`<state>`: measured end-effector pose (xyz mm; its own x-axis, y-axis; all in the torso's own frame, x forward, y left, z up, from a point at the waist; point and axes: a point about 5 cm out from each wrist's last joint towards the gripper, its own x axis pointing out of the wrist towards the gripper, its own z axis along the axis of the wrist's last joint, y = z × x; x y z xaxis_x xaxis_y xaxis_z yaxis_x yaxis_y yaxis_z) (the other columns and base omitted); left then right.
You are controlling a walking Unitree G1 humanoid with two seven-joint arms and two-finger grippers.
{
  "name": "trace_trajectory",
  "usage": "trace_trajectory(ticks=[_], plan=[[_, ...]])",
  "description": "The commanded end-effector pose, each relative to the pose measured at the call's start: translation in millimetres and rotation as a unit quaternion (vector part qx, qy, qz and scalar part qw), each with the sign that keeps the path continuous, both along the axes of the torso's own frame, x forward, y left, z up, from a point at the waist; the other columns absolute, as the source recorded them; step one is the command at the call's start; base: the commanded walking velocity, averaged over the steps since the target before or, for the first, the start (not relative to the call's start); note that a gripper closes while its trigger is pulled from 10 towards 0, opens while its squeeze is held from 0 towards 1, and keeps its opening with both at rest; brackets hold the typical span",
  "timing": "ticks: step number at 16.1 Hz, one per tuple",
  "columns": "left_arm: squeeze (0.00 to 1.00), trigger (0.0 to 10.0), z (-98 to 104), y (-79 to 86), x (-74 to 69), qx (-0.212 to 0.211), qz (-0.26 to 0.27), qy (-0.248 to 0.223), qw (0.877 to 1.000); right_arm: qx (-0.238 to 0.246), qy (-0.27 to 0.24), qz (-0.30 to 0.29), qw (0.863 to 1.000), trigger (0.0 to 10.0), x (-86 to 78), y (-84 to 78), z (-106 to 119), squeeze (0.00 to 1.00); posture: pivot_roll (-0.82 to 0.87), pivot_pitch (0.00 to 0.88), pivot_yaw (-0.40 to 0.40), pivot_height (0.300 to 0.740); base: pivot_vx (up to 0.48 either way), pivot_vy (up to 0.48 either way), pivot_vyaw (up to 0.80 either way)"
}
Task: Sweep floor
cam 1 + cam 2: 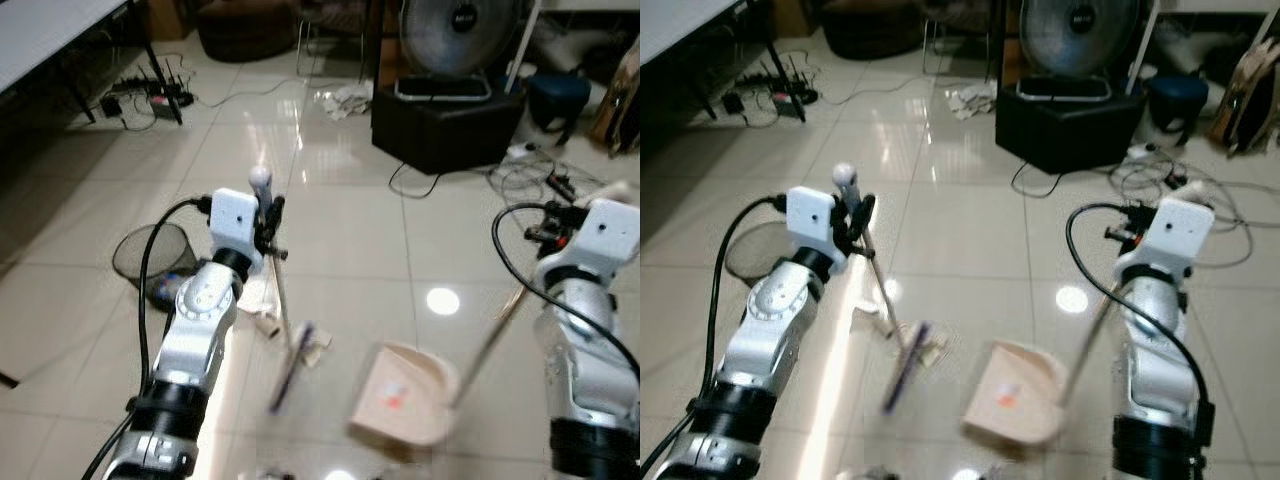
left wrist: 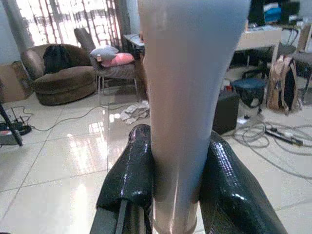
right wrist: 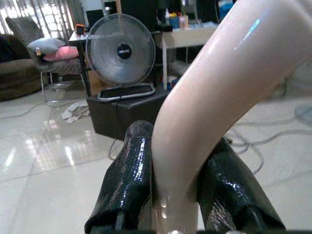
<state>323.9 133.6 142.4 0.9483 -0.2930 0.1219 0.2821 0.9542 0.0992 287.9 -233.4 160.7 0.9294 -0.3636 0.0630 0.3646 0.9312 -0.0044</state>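
Left eye view shows the left gripper (image 1: 268,215) squeezing the broom (image 1: 290,365) and the right gripper (image 3: 170,187) squeezing the dustpan (image 1: 410,395) on the floor (image 1: 340,230); next, push scraps (image 1: 268,325) in.

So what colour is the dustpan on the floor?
Pale peach-pink dustpan, clearest in the left eye view.

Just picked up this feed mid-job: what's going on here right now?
The robot is sweeping a tiled floor. Its left gripper is shut on the broom handle, with the broom head down beside scraps of litter. Its right gripper is clamped on the dustpan handle, and the pink dustpan sits on the tiles next to the broom head. A mesh wastebasket stands by the left arm.
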Motion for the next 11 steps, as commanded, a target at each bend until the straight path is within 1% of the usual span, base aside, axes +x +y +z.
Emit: trace_trajectory(ticks=[1, 2, 4, 5, 6, 7, 8, 11], plan=[[0.00, 10.0, 7.7, 16.1, 3.2, 0.021, 0.026, -0.019, 0.999, 0.015, -0.021, 0.032, 0.999, 10.0, 5.2, 14.8, 7.2, 0.00, -0.03, 0.070, 0.053, 0.740, 0.420, 0.000, 0.00], [0.00, 10.0, 7.5, 16.8, 3.2, 0.022, 0.028, -0.019, 0.999, 0.019, -0.022, 0.033, 0.999, 10.0, 4.6, 15.1, 6.9, 0.00, -0.03, 0.071, 0.053, 0.740, 0.416, 0.000, 0.00], [0.00, 10.0, 7.4, 17.6, 3.6, 0.023, 0.029, -0.019, 0.999, -0.002, -0.008, 0.042, 0.999, 10.0, 3.6, 16.9, 3.9, 0.00, -0.03, 0.071, 0.055, 0.740, 0.420, 0.000, 0.00], [0.00, 10.0, 7.4, 17.7, 3.8, 0.023, 0.028, -0.019, 0.999, -0.018, -0.001, 0.046, 0.999, 10.0, 3.8, 19.5, 3.4, 0.00, -0.02, 0.071, 0.058, 0.740, 0.424, 0.000, 0.80], [0.00, 10.0, 7.4, 17.8, 3.8, 0.024, 0.027, -0.019, 0.999, -0.016, -0.005, 0.048, 0.999, 10.0, 3.8, 20.7, 3.9, 0.00, -0.02, 0.071, 0.058, 0.740, 0.420, 0.000, 0.80], [0.00, 10.0, 7.3, 17.9, 3.9, 0.024, 0.026, -0.019, 0.999, 0.002, -0.017, 0.046, 0.999, 10.0, 3.1, 21.6, 4.4, 0.00, -0.02, 0.072, 0.058, 0.740, 0.420, 0.000, 0.00], [0.00, 10.0, 7.0, 18.1, 3.9, 0.025, 0.026, -0.019, 0.999, 0.010, -0.017, 0.040, 0.999, 10.0, 2.5, 20.6, 3.5, 0.00, -0.02, 0.070, 0.058, 0.740, 0.420, 0.000, 0.00], [0.00, 10.0, 5.5, 16.9, 3.9, 0.025, 0.023, -0.018, 0.999, 0.006, -0.014, 0.038, 0.999, 10.0, 1.5, 16.9, 3.2, 0.00, -0.03, 0.063, 0.061, 0.740, 0.421, 0.000, 0.00]])
